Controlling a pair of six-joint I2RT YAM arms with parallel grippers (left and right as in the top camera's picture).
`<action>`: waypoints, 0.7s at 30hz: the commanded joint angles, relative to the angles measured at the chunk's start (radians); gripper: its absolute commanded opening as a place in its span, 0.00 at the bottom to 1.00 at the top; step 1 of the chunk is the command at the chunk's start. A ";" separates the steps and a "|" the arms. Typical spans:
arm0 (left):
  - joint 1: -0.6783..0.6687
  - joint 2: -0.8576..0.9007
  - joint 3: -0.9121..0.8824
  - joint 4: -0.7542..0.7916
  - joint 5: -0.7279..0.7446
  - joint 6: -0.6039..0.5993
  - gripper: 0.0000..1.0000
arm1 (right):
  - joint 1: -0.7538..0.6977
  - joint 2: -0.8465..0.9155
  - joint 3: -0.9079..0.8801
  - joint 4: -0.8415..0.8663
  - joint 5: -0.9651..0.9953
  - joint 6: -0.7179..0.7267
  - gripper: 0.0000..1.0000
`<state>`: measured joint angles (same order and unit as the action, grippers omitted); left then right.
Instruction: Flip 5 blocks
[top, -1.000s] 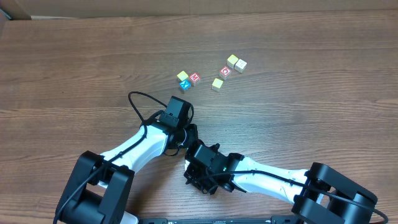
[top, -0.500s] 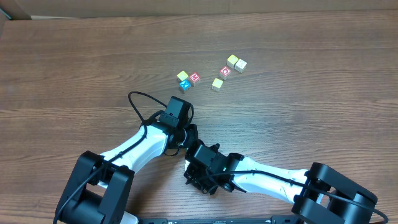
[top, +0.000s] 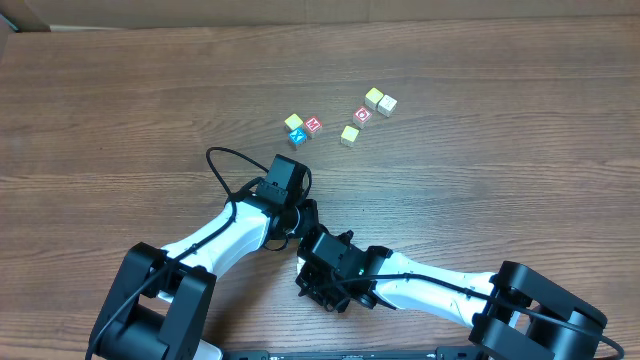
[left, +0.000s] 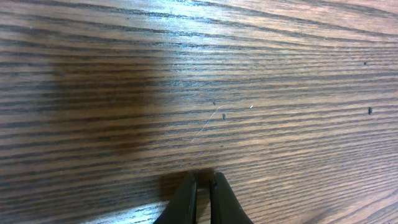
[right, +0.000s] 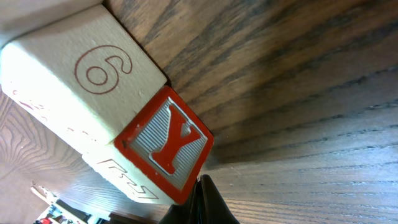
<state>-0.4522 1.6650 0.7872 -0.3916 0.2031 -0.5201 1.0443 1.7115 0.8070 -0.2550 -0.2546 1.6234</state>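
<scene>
- Nothing has moved since the earlier overhead frames: both arms and every visible block sit exactly where they were.
- The desk (top: 120, 90) is brown wood grain, bare apart from the arms and the cubes.
- The left arm (top: 225, 235) and right arm (top: 430, 285) are folded in close together at the near edge, their wrists almost meeting, well apart from the main scatter.
- Seven blocks (top: 349, 134) lie further out in two loose groups. Three sit together on the left: yellow-green, blue and a red M (top: 313, 125). The rest sit to the right, and the far pair looks to be touching.
- Two more blocks (right: 165, 146), one with a pale "6" face and one with a red Y face, fill the right wrist view. The overhead view does not show them, so they are probably hidden under the arm.
- The right jaws are pressed shut and hold nothing. Their tips sit just beside the Y block's lower corner, and I cannot tell whether they touch it.
- The left jaws are also closed and empty, poised over bare wood.
- The flip looks unstarted. To do it well, open the jaws first and straddle two opposite faces squarely. Lift the block clear before rolling the wrist, then set it down flat.
- Take the lone yellow-green cube before the crowded ones, and move one arm at a time to avoid a clash.
</scene>
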 joint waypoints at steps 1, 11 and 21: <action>-0.041 0.065 -0.071 -0.040 0.053 0.001 0.04 | -0.017 0.009 0.011 0.034 0.134 0.005 0.04; -0.041 0.065 -0.071 -0.040 0.053 0.001 0.04 | -0.017 0.009 0.011 0.034 0.139 0.005 0.04; -0.043 0.065 -0.071 -0.040 0.053 0.001 0.04 | -0.017 0.009 0.011 0.039 0.142 0.005 0.04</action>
<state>-0.4522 1.6650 0.7872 -0.3912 0.2035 -0.5201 1.0443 1.7115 0.8070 -0.2539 -0.2546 1.6234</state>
